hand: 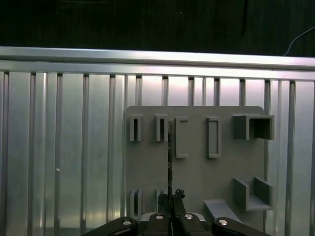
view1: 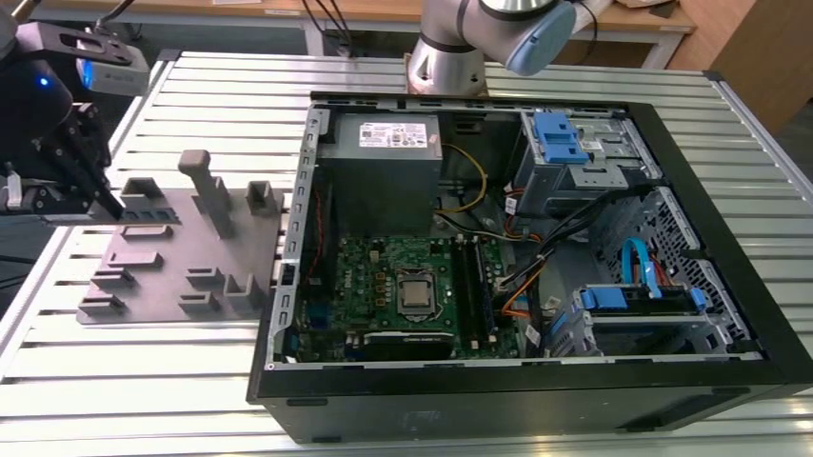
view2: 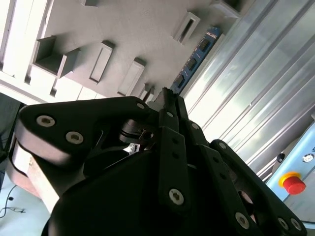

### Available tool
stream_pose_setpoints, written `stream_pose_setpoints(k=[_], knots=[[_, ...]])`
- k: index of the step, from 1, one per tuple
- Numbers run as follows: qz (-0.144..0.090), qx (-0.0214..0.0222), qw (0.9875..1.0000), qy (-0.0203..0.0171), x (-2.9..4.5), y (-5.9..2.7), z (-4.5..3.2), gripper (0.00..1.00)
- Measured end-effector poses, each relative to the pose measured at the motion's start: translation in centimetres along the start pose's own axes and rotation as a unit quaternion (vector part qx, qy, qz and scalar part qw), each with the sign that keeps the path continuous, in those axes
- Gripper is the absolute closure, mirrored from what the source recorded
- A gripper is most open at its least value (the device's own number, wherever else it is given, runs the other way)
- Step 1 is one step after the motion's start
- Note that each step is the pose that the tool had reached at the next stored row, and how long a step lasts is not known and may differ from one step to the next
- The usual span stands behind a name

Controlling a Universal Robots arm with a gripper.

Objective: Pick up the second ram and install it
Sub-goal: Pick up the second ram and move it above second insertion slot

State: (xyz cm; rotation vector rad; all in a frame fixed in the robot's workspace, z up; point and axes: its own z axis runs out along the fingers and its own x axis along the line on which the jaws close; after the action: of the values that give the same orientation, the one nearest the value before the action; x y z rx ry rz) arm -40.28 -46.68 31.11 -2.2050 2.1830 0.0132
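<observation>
Now, exterior view: gripper (view1: 112, 205) over the grey slotted plate (view1: 166, 262), at its edge toward the exterior view's left, pinching the second ram (view1: 148, 217). Second wrist view: jaws closed on the ram's middle. First wrist view: ram edge-on, long axis running straight out from the gripper.

Ribbed aluminium slat table (view1: 128, 381) carries everything. Grey plastic fixture block with slots and upright posts (view1: 166, 276) at exterior view's left, just beside open black metal tower case (view1: 508, 405) lying on side. Inside case: green motherboard (view1: 381, 271) near, silver power supply box (view1: 381, 162) far, blue plastic drive latch (view1: 555, 138) far, toward exterior view's right. Red round stop button (view2: 294, 183) in second wrist view.
</observation>
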Motion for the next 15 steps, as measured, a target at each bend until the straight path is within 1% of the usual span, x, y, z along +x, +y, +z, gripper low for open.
stream_pose_setpoints(k=[15], knots=[[0.0,0.0,1.0,0.0,-0.05,-0.03,-1.55,0.86]])
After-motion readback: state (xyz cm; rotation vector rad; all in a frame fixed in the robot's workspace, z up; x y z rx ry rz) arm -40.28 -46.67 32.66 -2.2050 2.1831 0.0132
